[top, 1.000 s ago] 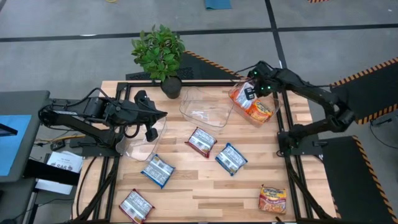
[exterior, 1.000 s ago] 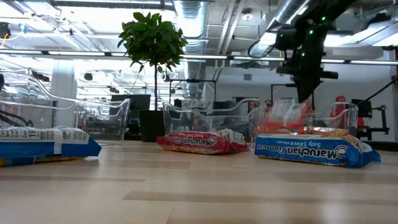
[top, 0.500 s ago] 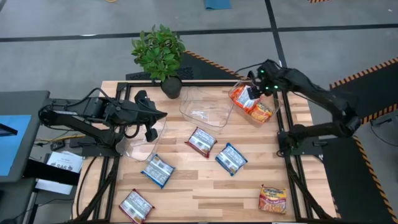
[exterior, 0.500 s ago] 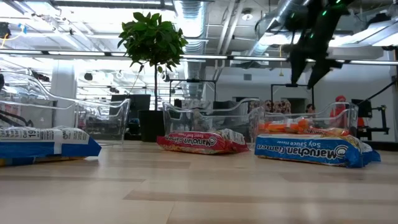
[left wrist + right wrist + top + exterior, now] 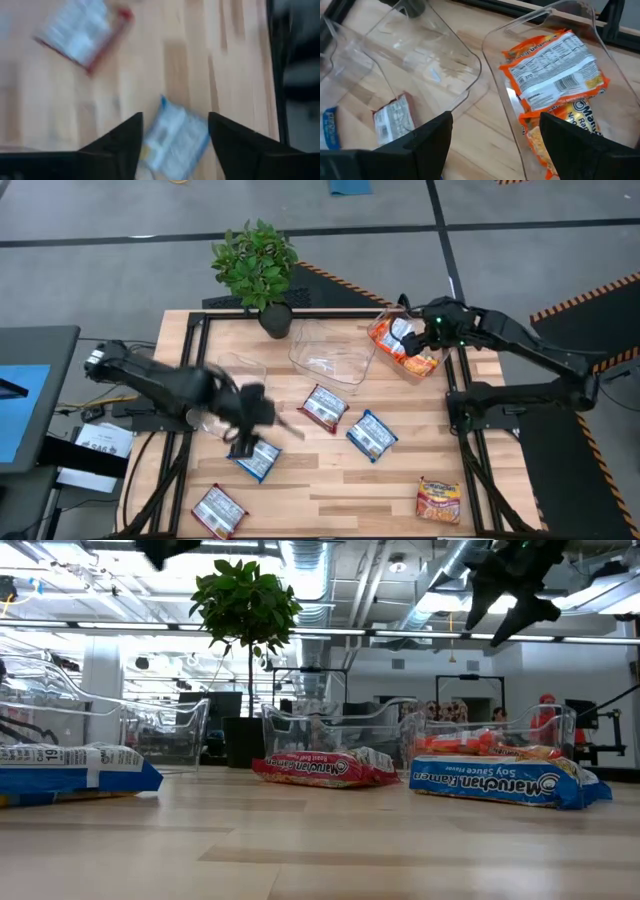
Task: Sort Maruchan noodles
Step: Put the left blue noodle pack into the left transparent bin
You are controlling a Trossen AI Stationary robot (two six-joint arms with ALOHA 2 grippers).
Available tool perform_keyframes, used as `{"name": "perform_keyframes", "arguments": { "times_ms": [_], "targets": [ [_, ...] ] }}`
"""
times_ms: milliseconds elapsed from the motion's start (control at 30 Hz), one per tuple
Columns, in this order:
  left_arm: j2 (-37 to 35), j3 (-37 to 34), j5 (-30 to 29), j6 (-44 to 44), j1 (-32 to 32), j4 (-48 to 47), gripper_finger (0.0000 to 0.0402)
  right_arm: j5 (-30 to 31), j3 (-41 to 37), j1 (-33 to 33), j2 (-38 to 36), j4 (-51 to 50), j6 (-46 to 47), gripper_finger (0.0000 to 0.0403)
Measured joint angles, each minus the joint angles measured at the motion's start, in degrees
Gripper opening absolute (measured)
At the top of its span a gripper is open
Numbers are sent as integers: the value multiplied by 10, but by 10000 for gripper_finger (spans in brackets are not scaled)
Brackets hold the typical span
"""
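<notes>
Orange crinkly plastic noodle packets lie stacked in the clear plastic bin at the bench's far right, and we see them plainly in the right wrist view (label side up on the top one). Right end effector hangs over that bin, fingers spread apart and holding nothing. On the wooden bench we count two red-and-white packets, two blue-and-white packets and one more orange packet at the near right corner. Left end effector is above the blue-and-white packet nearer the left side, fingers apart, gripping nothing. A second clear bin and a green potted plant stand at the far edge.
</notes>
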Motion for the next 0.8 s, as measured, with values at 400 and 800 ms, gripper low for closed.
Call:
{"name": "perform_keyframes", "arguments": {
  "times_ms": [400,800],
  "targets": [
    [172,-84,-80,31,-188,42,251,12,0,18,49,1,1,321],
    [276,-127,-166,16,-220,105,245,12,-1,16,61,0,1,321]
  ]
}}
